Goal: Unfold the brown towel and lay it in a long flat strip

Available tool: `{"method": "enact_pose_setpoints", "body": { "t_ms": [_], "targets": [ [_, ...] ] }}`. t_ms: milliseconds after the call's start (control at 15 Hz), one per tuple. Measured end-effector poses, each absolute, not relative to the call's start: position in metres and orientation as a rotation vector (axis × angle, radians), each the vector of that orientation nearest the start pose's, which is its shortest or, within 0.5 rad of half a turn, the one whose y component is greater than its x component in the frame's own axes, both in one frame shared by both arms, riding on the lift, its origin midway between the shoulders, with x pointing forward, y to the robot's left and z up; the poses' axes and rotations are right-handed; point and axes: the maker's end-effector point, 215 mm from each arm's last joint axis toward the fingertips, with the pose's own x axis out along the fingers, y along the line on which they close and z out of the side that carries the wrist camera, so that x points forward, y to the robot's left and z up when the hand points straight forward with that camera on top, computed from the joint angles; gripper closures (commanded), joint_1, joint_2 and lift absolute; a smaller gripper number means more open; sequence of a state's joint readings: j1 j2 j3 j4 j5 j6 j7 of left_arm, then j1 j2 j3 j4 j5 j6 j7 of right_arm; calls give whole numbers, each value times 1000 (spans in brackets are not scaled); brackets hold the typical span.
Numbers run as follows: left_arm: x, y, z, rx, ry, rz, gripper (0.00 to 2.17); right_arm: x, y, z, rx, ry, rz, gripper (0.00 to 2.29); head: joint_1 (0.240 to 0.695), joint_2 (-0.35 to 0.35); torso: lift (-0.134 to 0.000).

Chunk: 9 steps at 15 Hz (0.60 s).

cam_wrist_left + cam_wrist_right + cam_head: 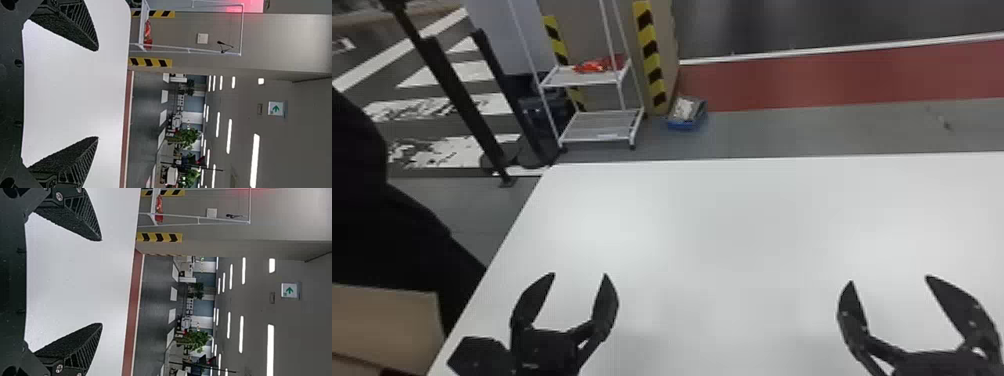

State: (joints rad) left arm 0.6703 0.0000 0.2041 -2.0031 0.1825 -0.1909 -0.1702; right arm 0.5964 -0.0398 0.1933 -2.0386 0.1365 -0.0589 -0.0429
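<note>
Apparently we are at the very start of the job, with both hands free. Nearest to us, our left gripper [579, 274] and our right gripper [889, 279] hang over the near part of the white table [722, 215], well apart, each with its fingers spread wide and nothing between them. We judge that they are held like this, side by side and pointing forward, so that each could take its own end or corner of the cloth. Where the brown towel lies, though, we cannot tell, so the first need is to have it set before us; only then can we pinch its edges, open it and draw it out into a strip. At the near left, past the table's edge, is a tan cardboard box [382, 320]; what it holds, if anything, we cannot say. Farther off, on the floor beyond the table, a white rolling rack [562, 77] carries a red bundle [594, 65] on its upper shelf, perhaps parked there to keep the work surface free. Beside the striped pillar [652, 55], a blue tub [684, 125] sits on the floor with something pale and crumpled-looking [684, 107] in it, too unclear for us to name.
</note>
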Motion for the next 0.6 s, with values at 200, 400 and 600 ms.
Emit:
{"method": "enact_pose_setpoints", "body": {
  "t_ms": [200,400,600],
  "targets": [
    [379,310,-366,-58,26,31,66,404,-132,-363,-67,59,154,113,695,255,-117],
    [379,310,-366,-58,27,31,66,404,-132,-363,-67,60,154,113,695,255,-117],
    [379,310,-367,-58,28,31,66,404,-132,-364,-68,65,154,113,695,255,-117]
  ]
}}
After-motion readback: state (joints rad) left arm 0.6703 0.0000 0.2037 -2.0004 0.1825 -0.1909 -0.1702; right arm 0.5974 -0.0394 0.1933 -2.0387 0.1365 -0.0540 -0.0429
